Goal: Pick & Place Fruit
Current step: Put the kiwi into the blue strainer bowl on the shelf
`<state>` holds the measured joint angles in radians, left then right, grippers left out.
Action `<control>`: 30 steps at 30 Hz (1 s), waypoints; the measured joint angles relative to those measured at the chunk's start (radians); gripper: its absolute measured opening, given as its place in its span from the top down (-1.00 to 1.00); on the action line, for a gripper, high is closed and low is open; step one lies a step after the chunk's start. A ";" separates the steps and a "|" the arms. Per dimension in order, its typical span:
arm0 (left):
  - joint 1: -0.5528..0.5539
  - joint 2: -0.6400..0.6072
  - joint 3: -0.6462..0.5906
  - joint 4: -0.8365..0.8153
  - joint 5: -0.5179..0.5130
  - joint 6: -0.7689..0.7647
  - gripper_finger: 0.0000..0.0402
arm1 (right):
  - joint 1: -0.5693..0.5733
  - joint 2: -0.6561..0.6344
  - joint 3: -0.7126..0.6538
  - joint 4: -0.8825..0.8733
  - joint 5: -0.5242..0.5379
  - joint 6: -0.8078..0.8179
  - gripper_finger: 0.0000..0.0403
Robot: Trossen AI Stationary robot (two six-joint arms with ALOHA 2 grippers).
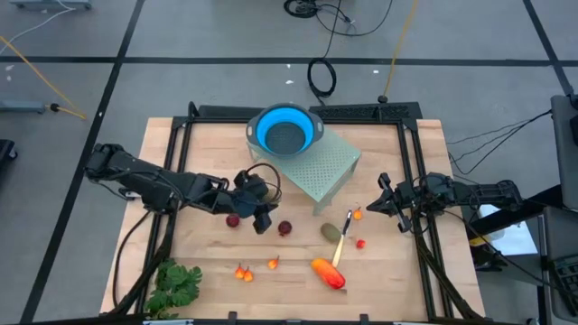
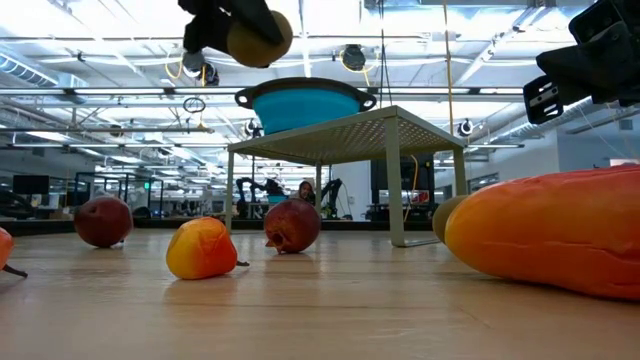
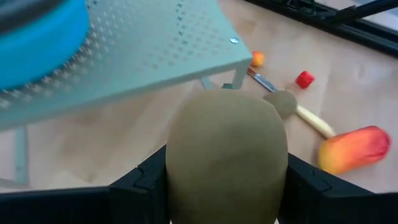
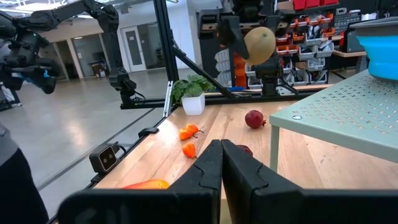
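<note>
With an olive-brown oval fruit (image 3: 227, 158) clamped between the left gripper (image 1: 256, 209) jaws and raised clear of the table (image 1: 397, 275), step in hand judged to be the carry toward the blue colander (image 1: 286, 130). In the high view, held fruit hidden under the gripper, just left of table centre; colander up at 1 o'clock from it, seated on the perforated green stand (image 1: 327, 167).

Advice for doing it well: keep jaw pressure even, since fruit looks smooth and rounded and could squirt out. Gain enough height to pass over colander rim before moving across; avoid clipping stand edge. Release only when centred above the bowl, low enough to prevent bounce.

Right gripper (image 1: 386, 199) parked at 3 o'clock side of table, jaws fully closed, holding nothing.

Remaining fruit on table: dark red balls (image 1: 284, 228) by the left gripper, second olive oval (image 1: 331, 232) beside middle of knife, long orange-red piece (image 1: 329, 273) at 5 o'clock, small orange-red bits (image 1: 244, 272) at 7 o'clock. Yellow-handled knife (image 1: 341, 242) and leafy green bunch (image 1: 174, 284) not part of the job.

Brands, labels, writing: none legible anywhere.
</note>
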<state>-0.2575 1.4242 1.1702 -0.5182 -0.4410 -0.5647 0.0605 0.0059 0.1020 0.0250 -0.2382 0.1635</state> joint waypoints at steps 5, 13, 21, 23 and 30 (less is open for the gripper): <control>0.035 0.001 0.011 -0.007 -0.005 0.072 0.02 | 0.000 0.000 0.000 0.000 0.000 0.000 1.00; 0.116 0.001 0.138 -0.009 -0.006 0.221 0.02 | 0.000 0.000 0.000 0.000 0.000 0.000 1.00; 0.233 0.000 0.270 -0.008 -0.031 0.291 0.02 | 0.000 0.000 0.000 0.000 0.000 0.000 1.00; 0.260 0.000 0.293 -0.010 -0.032 0.307 0.02 | 0.000 0.000 0.000 0.000 0.000 0.000 1.00; 0.353 0.000 0.348 -0.007 -0.031 0.335 0.02 | 0.000 0.000 0.000 0.000 0.000 0.000 1.00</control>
<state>0.0952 1.4246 1.5184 -0.5248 -0.4725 -0.2298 0.0605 0.0059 0.1017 0.0254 -0.2379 0.1635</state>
